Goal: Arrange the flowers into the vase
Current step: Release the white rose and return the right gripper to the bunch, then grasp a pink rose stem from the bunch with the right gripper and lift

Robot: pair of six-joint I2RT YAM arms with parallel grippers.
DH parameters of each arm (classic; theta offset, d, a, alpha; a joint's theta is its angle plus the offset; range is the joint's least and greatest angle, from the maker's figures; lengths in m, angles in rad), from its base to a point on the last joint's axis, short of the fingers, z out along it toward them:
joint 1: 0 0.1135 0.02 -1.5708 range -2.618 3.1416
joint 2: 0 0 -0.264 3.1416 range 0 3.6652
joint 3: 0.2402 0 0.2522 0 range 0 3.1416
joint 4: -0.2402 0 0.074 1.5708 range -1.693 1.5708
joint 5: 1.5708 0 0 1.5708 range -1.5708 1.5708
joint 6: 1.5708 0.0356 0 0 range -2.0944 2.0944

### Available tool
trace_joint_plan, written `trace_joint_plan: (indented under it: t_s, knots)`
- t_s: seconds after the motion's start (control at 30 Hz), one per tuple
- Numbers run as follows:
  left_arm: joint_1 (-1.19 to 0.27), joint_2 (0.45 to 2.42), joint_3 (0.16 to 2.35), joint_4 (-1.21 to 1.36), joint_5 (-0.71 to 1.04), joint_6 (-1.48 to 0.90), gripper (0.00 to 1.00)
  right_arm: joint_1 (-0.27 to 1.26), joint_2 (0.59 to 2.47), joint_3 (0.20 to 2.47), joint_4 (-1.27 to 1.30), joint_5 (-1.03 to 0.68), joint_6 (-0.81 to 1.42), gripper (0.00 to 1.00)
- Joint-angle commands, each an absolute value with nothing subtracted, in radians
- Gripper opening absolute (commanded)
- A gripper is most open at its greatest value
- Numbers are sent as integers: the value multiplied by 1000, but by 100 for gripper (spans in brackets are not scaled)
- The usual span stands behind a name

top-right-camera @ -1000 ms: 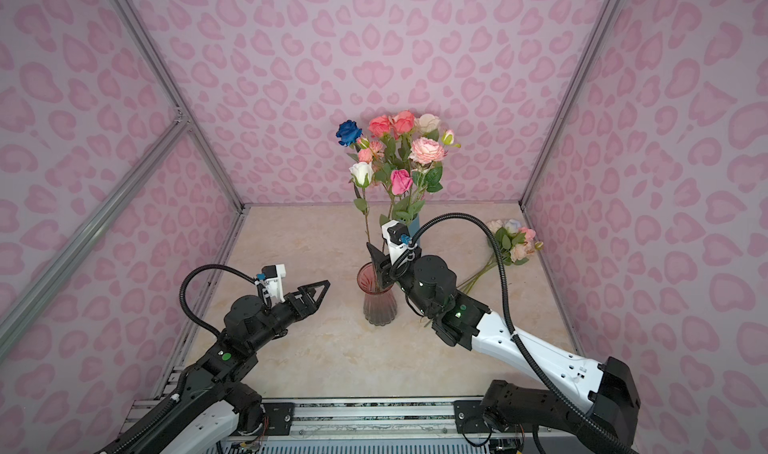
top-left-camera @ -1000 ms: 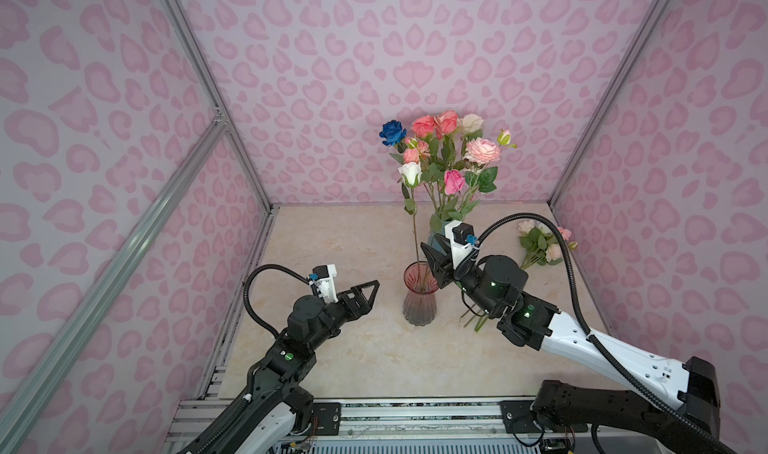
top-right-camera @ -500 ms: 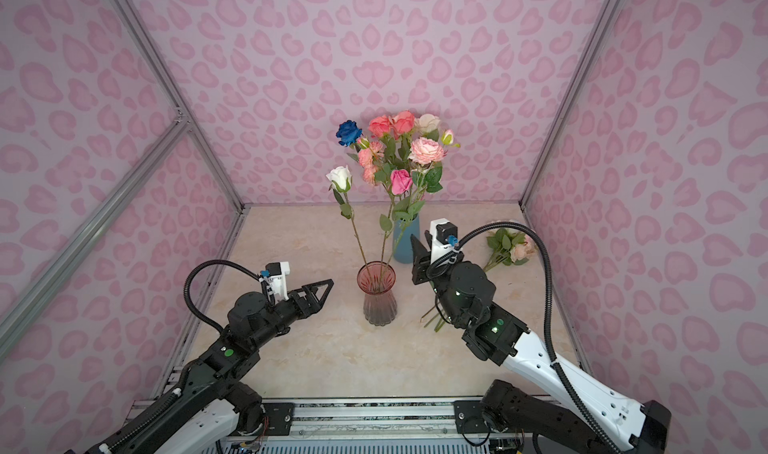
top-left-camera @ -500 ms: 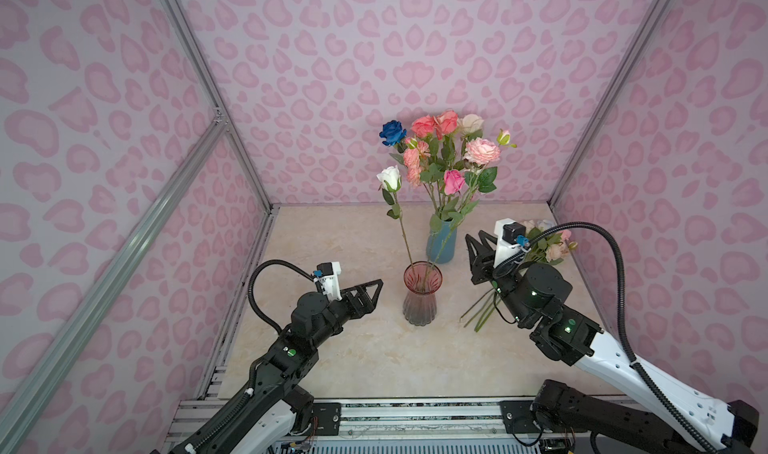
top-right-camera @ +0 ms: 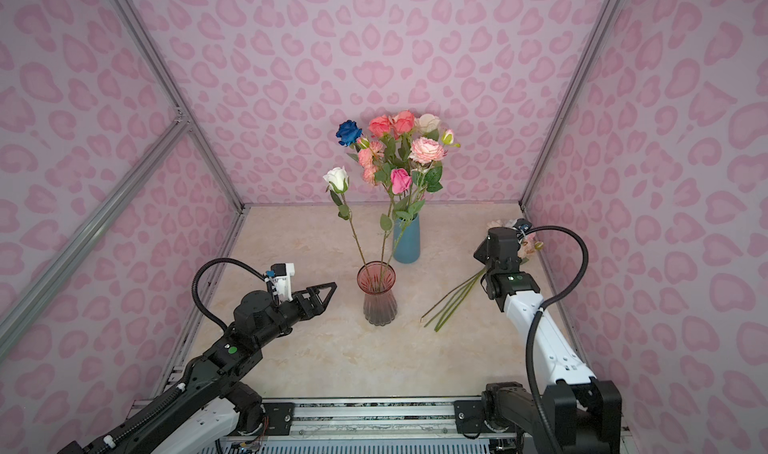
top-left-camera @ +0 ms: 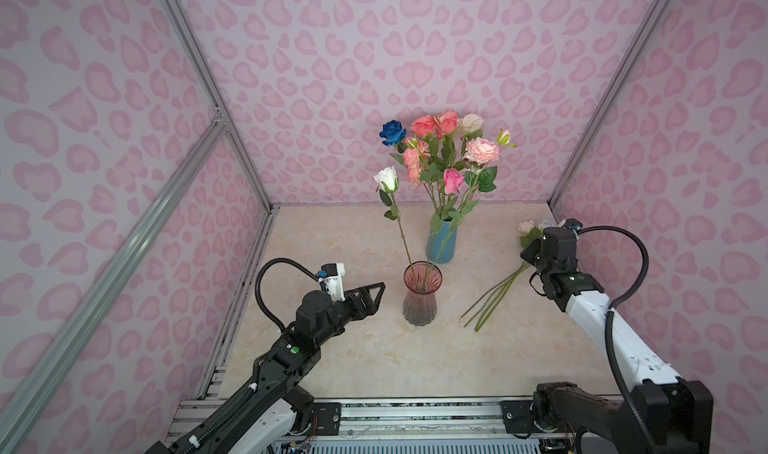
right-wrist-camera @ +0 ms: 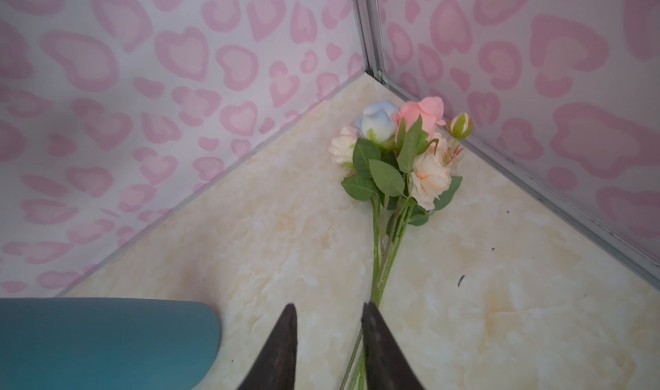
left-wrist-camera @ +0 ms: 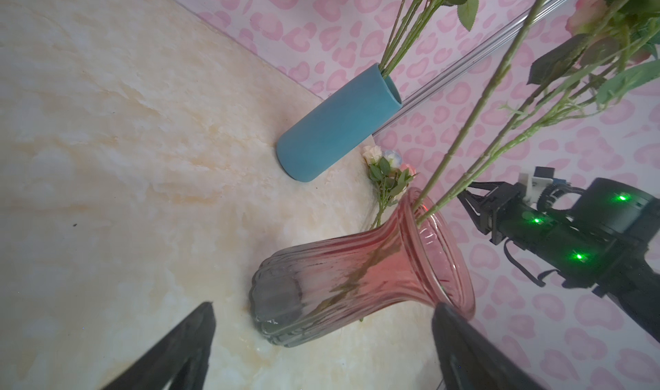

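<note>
A pink glass vase stands mid-table and holds a white rose that leans left, plus a second green stem. Several loose flowers lie in the back right corner, their stems pointing toward the front. My right gripper hovers over those stems, open by a narrow gap with nothing between its fingers; the stems run beside one finger. My left gripper is wide open, just left of the pink vase and apart from it.
A blue vase with a full bouquet stands behind the pink one, well to the left of my right gripper. Pink heart-patterned walls enclose the table on three sides, with metal corner posts.
My right arm has swung from the pink vase to the back right, over the loose flowers, and its jaws have narrowed. The white rose now leans left in the vase. The left arm has barely moved.
</note>
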State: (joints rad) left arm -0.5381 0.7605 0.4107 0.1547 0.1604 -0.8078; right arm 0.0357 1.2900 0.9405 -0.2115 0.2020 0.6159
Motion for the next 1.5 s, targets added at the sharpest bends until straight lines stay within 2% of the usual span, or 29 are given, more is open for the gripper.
trace_joint_plan:
  t_s: [0.0,0.13,0.33,0.7,0.8,0.9,1.23,1.37,1.47]
  knots:
    - [-540,767,410,159,176,-800,96,-4,1428,1006,-302,66,645,25]
    - [-544,772,406,150,184,-800,96,-51,1597,1074,-336,87,654,20]
    - [-543,797,418,147,186,-783,96,-125,1700,1121,-314,43,635,22]
    - [-543,895,472,151,199,-755,96,-144,1826,1172,-299,0,611,23]
    - [-544,898,477,147,197,-752,96,-146,1845,1183,-294,-7,608,14]
    - [-543,895,476,146,188,-753,96,-149,1856,1182,-286,-17,609,10]
    - [-543,891,479,136,188,-747,96,-155,1870,1172,-275,-52,608,12]
    - [-543,886,481,132,184,-747,96,-156,1859,1171,-275,-59,606,4]
    - [-543,884,481,129,184,-746,96,-152,1816,1150,-255,-70,614,1]
